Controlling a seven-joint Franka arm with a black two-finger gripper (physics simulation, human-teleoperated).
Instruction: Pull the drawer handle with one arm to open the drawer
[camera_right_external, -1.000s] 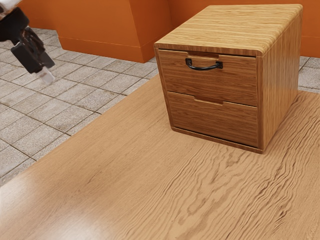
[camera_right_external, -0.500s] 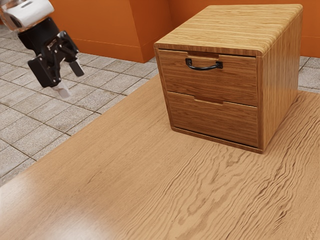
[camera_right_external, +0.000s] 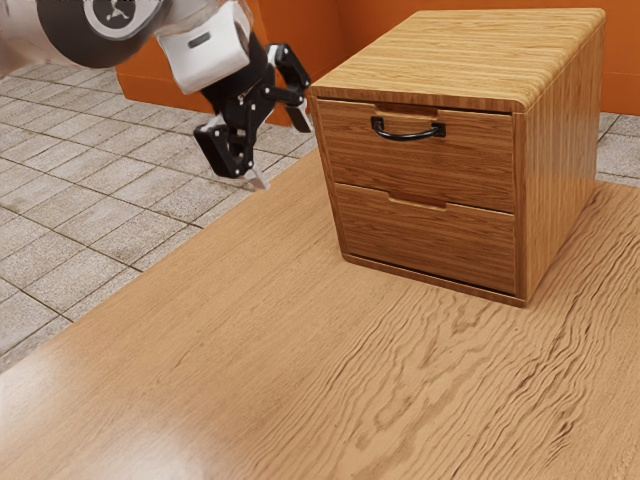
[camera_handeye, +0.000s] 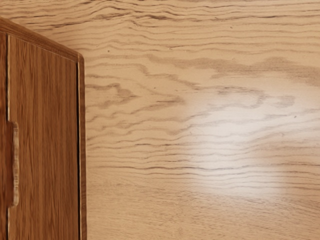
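- A white-and-grey robot arm (camera_right_external: 120, 25) reaches in from the exterior view's upper left, over the grey tiled floor (camera_right_external: 90, 200).
- The jaws are released and spread wide, with nothing between the two black fingers (camera_right_external: 238, 158). They hang above the edge of the pale wood-grain bench (camera_right_external: 300, 380).
- Just beside the jaws, toward the exterior view's right, stands the brown two-drawer wooden cabinet (camera_right_external: 470, 60). The upper finger is close to the cabinet's near front corner.
- The black curved metal drawer handle (camera_right_external: 408, 131) lies beyond the jaws on that same side. It is roughly level with them, apart from both fingers and ungrasped.
- The handle sits on the upper drawer (camera_right_external: 440, 165), whose front is flush with the cabinet frame; the lower drawer (camera_right_external: 430, 240) is below it.
- In the wrist view, a cabinet front (camera_handeye: 45, 150) lies alongside bare bench (camera_handeye: 200, 125).
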